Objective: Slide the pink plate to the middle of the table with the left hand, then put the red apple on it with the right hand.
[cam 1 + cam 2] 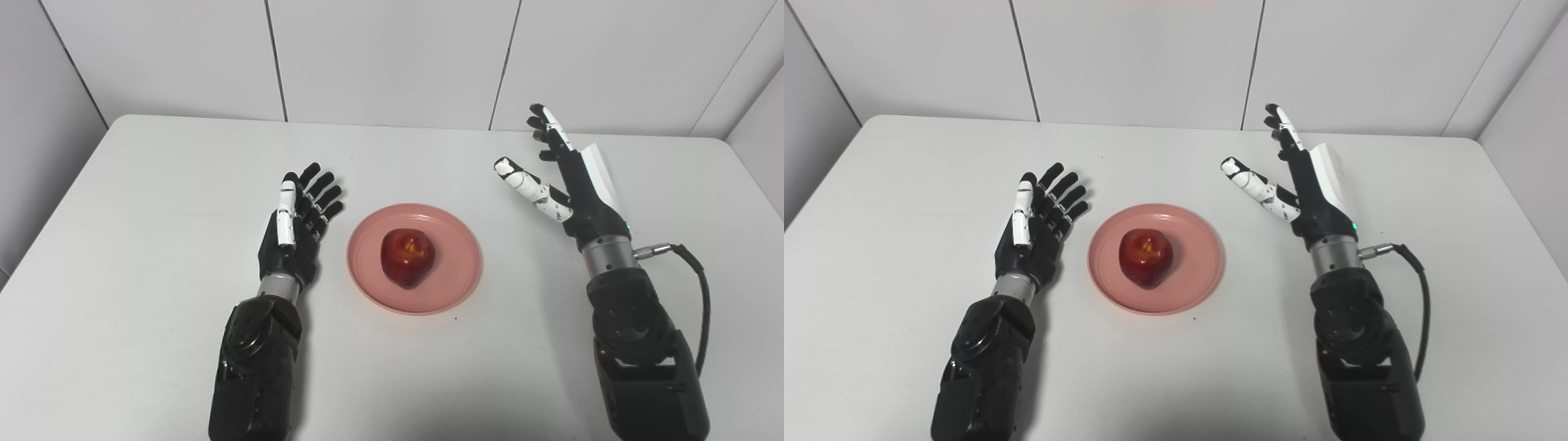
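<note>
A pink plate (450, 278) lies near the middle of the white table. A red apple (408, 256) sits on it, roughly centred, stem side up. My left hand (297, 223) is open and empty, fingers spread, resting just left of the plate without touching it. My right hand (560, 174) is open and empty, fingers spread and raised, to the right of the plate and well apart from it. The same scene shows in the right eye view: plate (1188, 275), apple (1146, 256), left hand (1038, 226), right hand (1301, 184).
The white table (153, 214) has rounded far corners and stands against white panelled walls. A black cable (698, 275) loops out from my right wrist over the table.
</note>
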`<state>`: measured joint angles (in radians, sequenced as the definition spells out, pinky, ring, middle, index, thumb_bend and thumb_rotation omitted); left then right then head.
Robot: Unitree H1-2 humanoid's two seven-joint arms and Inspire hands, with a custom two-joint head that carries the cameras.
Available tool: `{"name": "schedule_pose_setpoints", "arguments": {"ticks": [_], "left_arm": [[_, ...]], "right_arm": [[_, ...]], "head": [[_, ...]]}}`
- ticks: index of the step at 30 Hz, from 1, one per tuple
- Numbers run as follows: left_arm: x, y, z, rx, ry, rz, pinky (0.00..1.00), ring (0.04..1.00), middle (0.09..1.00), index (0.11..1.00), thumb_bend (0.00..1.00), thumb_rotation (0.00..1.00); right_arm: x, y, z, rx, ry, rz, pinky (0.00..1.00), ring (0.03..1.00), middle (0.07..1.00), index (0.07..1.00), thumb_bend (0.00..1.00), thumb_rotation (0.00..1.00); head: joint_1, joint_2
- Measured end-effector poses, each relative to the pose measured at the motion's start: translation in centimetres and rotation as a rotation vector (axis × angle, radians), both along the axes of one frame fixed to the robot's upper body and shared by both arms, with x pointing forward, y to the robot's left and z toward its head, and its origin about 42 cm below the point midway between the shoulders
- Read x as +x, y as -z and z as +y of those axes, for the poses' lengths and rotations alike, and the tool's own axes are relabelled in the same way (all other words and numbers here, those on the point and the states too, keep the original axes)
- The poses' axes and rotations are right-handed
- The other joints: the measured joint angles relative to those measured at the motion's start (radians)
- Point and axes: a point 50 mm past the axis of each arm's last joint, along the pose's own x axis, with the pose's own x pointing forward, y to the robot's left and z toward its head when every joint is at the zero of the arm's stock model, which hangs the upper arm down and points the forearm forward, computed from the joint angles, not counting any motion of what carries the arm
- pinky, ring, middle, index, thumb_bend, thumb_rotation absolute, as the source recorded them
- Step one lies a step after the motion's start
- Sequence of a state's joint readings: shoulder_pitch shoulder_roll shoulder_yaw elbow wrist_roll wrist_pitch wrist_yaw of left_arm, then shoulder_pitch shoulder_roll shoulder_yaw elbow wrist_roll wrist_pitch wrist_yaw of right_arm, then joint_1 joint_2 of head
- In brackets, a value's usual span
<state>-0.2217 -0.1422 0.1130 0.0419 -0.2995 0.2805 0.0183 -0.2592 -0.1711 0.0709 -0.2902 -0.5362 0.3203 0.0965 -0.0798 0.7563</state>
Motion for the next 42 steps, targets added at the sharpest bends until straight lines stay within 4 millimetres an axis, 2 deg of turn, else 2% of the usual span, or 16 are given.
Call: {"name": "schedule_pose_setpoints", "arguments": {"ticks": [8, 16, 22, 24, 27, 32, 37, 42], "left_arm": [[0.0, 0.0, 0.4, 0.007, -0.001, -0.001, 0.85, 0.847, 0.863, 0.852, 0.37, 1.00], [0.1, 0.0, 1.0, 0.018, -0.009, -0.003, 0.85, 0.845, 0.861, 0.846, 0.37, 1.00], [0.1, 0.0, 1.2, 0.023, -0.006, -0.005, 0.85, 0.851, 0.868, 0.853, 0.37, 1.00], [0.1, 0.0, 1.3, 0.027, -0.005, -0.005, 0.86, 0.852, 0.869, 0.855, 0.37, 1.00], [0.1, 0.1, 1.5, 0.030, -0.001, -0.007, 0.87, 0.859, 0.875, 0.858, 0.37, 1.00], [0.2, 0.1, 2.0, 0.041, 0.021, -0.018, 0.88, 0.877, 0.891, 0.874, 0.38, 1.00], [0.2, 0.3, 2.4, 0.046, 0.038, -0.031, 0.90, 0.889, 0.904, 0.889, 0.39, 1.00], [0.2, 0.4, 2.8, 0.051, 0.059, -0.036, 0.93, 0.911, 0.925, 0.911, 0.39, 1.00]], "right_arm": [[-1.2, 2.4, -1.5, 0.030, 0.100, 0.037, 0.79, 0.868, 0.913, 0.922, 0.92, 1.00], [-1.8, 4.3, -1.1, 0.083, 0.139, 0.072, 0.82, 0.862, 0.888, 0.913, 0.82, 1.00], [-1.6, 5.9, -1.4, 0.295, 0.135, 0.111, 0.82, 0.890, 0.927, 0.934, 0.80, 1.00], [-1.5, 6.5, -1.3, 0.379, 0.124, 0.127, 0.87, 0.923, 0.944, 0.949, 0.76, 1.00], [-1.3, 7.6, -1.3, 0.490, 0.124, 0.156, 0.90, 0.929, 0.951, 0.953, 0.71, 1.00], [-1.0, 9.9, -1.3, 0.574, 0.102, 0.193, 0.96, 0.950, 0.963, 0.952, 0.55, 1.00], [-0.9, 10.2, -1.2, 0.639, 0.083, 0.187, 1.00, 0.962, 0.971, 0.960, 0.42, 1.00], [-0.6, 10.5, -0.8, 0.698, 0.067, 0.182, 0.96, 0.971, 0.986, 0.969, 0.29, 1.00]], "head": [[-0.020, 0.000], [-0.028, -0.002], [-0.034, -0.002], [-0.040, 0.000], [-0.044, -0.002], [-0.048, 0.000], [-0.040, -0.002], [-0.032, -0.003]]}}
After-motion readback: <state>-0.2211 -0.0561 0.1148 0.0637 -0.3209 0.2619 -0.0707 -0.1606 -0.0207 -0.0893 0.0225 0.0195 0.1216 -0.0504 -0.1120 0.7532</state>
